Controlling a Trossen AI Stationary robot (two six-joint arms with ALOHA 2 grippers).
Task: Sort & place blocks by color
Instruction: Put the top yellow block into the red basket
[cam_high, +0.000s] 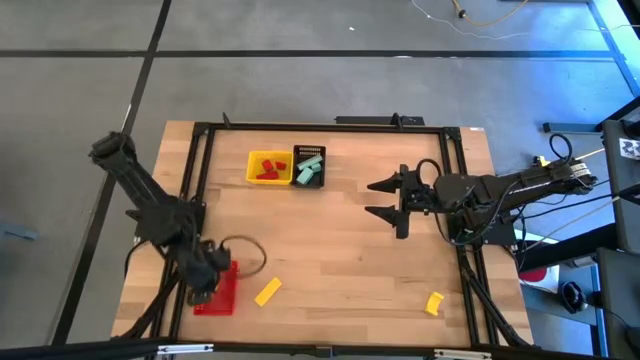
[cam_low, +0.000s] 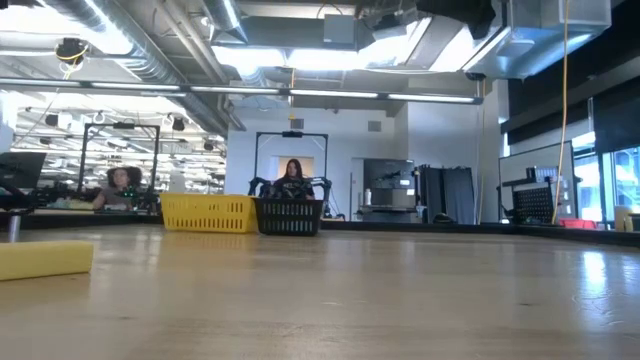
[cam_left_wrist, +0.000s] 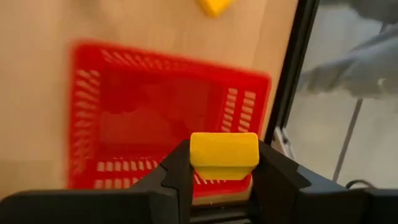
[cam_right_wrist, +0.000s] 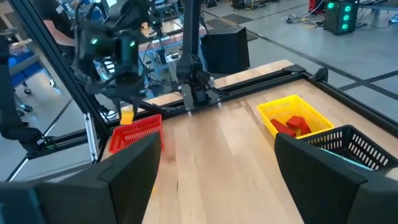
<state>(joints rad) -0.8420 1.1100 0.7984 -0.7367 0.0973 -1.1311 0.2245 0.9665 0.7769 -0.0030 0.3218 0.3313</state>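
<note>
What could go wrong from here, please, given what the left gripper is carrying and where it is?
The left gripper holds a yellow block directly over the red basket; letting go here would probably put yellow in the basket meant for it. The yellow basket already holds red blocks, so basket and block colours need not match. The red basket sits close to the table's frame rail, so a nudge could push it against that.

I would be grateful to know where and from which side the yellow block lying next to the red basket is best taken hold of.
Probably from straight above, across its two long sides at mid-length: the loose yellow block lies flat and slanted on the table beside the red basket, so the hand should turn to match. The right hand, open, is free.
</note>
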